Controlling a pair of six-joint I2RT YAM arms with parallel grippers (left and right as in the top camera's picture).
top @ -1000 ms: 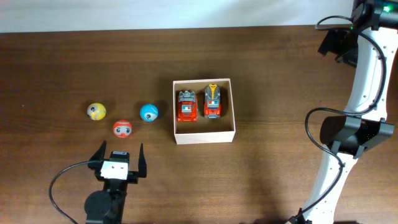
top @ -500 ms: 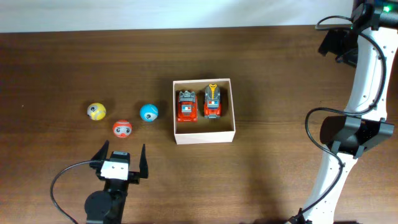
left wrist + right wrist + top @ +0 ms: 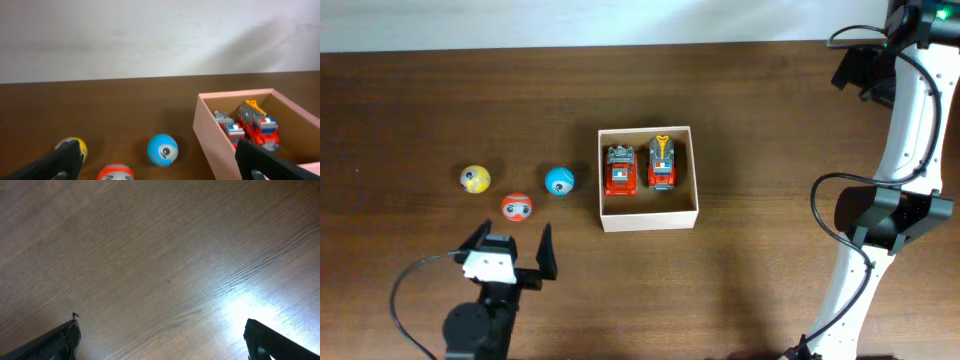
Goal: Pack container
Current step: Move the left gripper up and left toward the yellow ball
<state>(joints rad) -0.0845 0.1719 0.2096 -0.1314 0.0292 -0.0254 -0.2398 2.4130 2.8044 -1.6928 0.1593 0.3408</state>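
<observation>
Overhead: I see the container (image 3: 648, 219) at mid-table (image 3: 770, 120), open top up, w/ two red toy trucks (image 3: 621, 170) (image 3: 663, 165) side by side inside, toward its far wall. Three balls lie on the wood left of it: blue ball (image 3: 559, 181) just beside the container's left wall but apart from it, red ball (image 3: 517, 207) nearer the front edge, yellow ball (image 3: 474, 179) furthest left. Left gripper (image 3: 512, 238) sits by the front edge, left of centre, fingers spread wide, nothing between them; red ball lies just ahead of it, not touching. Right arm (image 3: 900, 130) stands along the right edge, well apart from the container. Left wrist: both fingers at the lower corners, spread wide; container at right w/ both trucks visible, blue ball ahead, yellow ball partly behind the left finger, red ball cut off at the bottom. Right wrist: right gripper (image 3: 161, 332) spread wide over bare wood w/ a glare patch, holding nothing.
</observation>
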